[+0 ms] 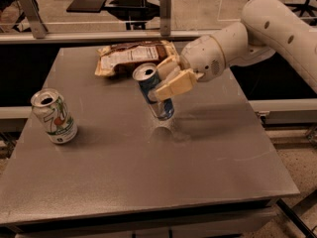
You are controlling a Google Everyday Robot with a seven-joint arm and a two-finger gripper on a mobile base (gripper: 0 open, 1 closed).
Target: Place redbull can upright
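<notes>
The redbull can (152, 90) is slim, blue and silver, with its open silver top facing up and to the left. It is tilted and held just above the grey table (148, 167) near its middle. My gripper (171, 81) is shut on the can's side, with one cream finger (177, 87) across the front of it. The white arm reaches in from the upper right.
A white-and-green 7UP can (54, 115) stands upright at the table's left. A brown-and-white snack bag (130, 57) lies flat at the back, just behind the gripper. A metal rail and posts run beyond the far edge.
</notes>
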